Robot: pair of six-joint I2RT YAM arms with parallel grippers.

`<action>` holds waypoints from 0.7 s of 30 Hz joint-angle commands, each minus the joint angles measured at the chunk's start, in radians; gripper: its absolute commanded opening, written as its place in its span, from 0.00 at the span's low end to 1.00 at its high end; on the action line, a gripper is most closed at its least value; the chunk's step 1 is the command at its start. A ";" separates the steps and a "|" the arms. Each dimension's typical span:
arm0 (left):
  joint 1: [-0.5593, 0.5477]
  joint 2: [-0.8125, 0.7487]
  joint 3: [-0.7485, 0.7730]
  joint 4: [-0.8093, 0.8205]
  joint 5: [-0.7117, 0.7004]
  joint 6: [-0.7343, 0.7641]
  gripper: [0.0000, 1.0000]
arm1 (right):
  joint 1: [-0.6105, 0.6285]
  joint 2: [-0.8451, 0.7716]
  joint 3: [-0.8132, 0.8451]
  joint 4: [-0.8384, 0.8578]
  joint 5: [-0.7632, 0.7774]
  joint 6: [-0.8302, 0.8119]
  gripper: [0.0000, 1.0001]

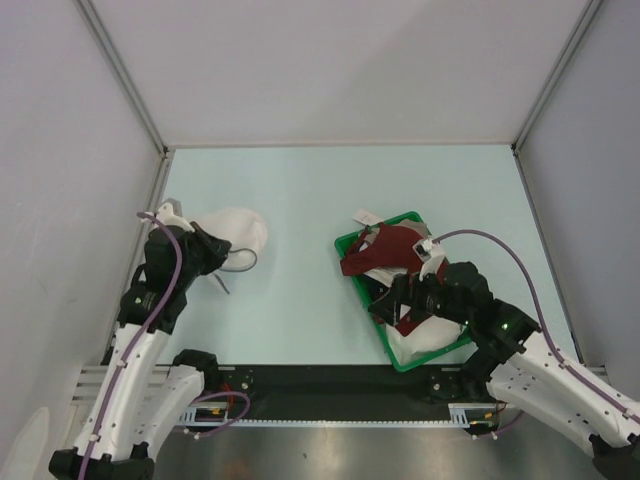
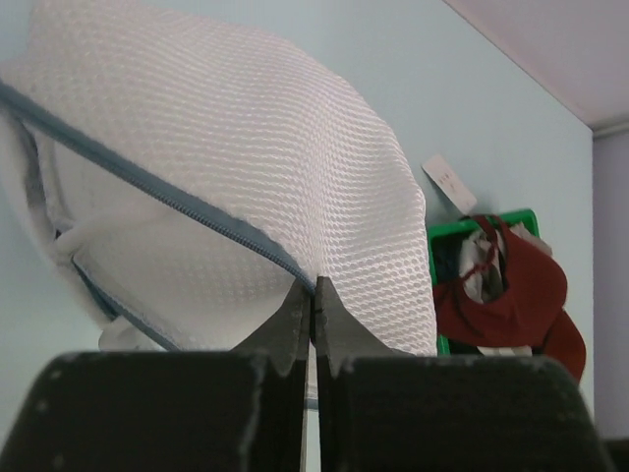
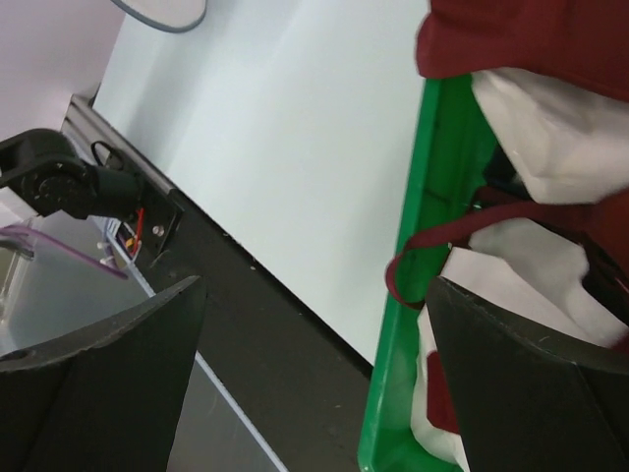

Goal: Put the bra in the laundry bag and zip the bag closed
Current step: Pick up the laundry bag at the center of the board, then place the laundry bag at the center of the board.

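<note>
Top external view showed a pale blue table [image 1: 300, 190] with the two arms at its near edge. On the right side sat a green basket [image 3: 418, 216] full of clothes. On the left side, well apart from the basket, lay the white mesh bag [image 1: 238, 232]. The dark red bra [image 1: 385, 248] was not in the bag. It lay on top of the pile in the basket, with one part hanging over the rim.

The left gripper [image 2: 313, 295] was at the bag. Its jaws were pressed together, and they pinched the edge of the mesh right by the zipper [image 2: 147, 187]. One side of the bag looked lifted up, so a gap showed along the rim.

The right gripper [image 3: 316, 285] hung over the near side of the basket. Its jaws were spread wide and held nothing. A thin red strap lay just under them, by the green wall. A small white tag [image 1: 363, 216] stuck out at the far end of the basket.

The step in hand looked like the start: hold the bag open and go get the bra. Next, the right gripper would likely need to go down and close on the bra alone, not on the white clothes under it. Then it would have to carry the bra across to the bag.
</note>
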 commanded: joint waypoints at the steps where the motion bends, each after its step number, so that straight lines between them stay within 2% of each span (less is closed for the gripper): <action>1: -0.006 -0.061 0.060 -0.032 0.191 0.134 0.00 | 0.047 0.054 0.043 0.172 -0.071 -0.032 1.00; 3: -0.006 -0.066 0.104 -0.094 0.188 0.159 0.00 | 0.072 0.099 0.049 0.193 -0.065 -0.025 1.00; 10: -0.006 -0.028 0.206 -0.303 0.015 0.190 0.00 | 0.093 0.189 0.066 0.214 -0.065 -0.038 1.00; 14: -0.006 0.045 0.103 -0.238 0.177 0.242 0.00 | 0.093 0.228 0.066 0.223 -0.061 -0.042 1.00; 15: -0.016 0.117 0.086 -0.224 0.236 0.246 0.00 | 0.093 0.235 0.067 0.228 -0.061 -0.044 1.00; 17: -0.058 0.187 0.037 -0.196 0.254 0.256 0.00 | 0.093 0.266 0.067 0.246 -0.066 -0.047 1.00; 18: -0.128 0.260 0.030 -0.180 0.202 0.253 0.00 | 0.093 0.278 0.069 0.259 -0.069 -0.045 1.00; 21: -0.250 0.360 0.011 -0.131 0.136 0.213 0.00 | 0.093 0.323 0.072 0.278 -0.075 -0.048 1.00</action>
